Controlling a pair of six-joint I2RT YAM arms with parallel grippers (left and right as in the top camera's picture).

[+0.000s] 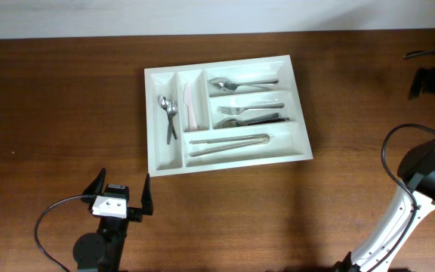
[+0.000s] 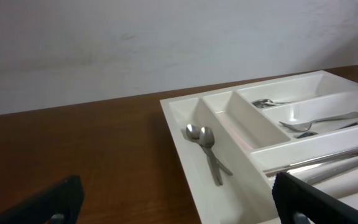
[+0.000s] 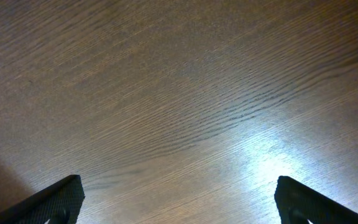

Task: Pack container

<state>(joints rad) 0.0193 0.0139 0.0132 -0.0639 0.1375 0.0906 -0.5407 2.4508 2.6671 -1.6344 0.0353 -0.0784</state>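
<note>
The container (image 1: 168, 156), a large white compartment tray, lies mid-table, slightly turned. Two spoons (image 1: 169, 112) rest in its leftmost narrow slot and a pale knife (image 1: 189, 106) in the slot beside it. The crosswise slots hold spoons (image 1: 240, 83), forks (image 1: 249, 113) and long metal pieces (image 1: 229, 142). My left gripper (image 1: 124, 181) stands open in front of the tray's near-left corner, holding nothing. In the left wrist view the container (image 2: 241, 193) and the spoons (image 2: 207, 149) lie just ahead of the open left gripper (image 2: 179, 205). My right gripper (image 1: 421, 81) is far right, and in its wrist view the right gripper (image 3: 179, 202) is open over bare wood.
The brown wooden table (image 1: 66, 113) runs to a pale wall along the far edge. The right arm's white links and black cables (image 1: 410, 189) fill the right side. A cable loops beside the left arm's base (image 1: 47, 227).
</note>
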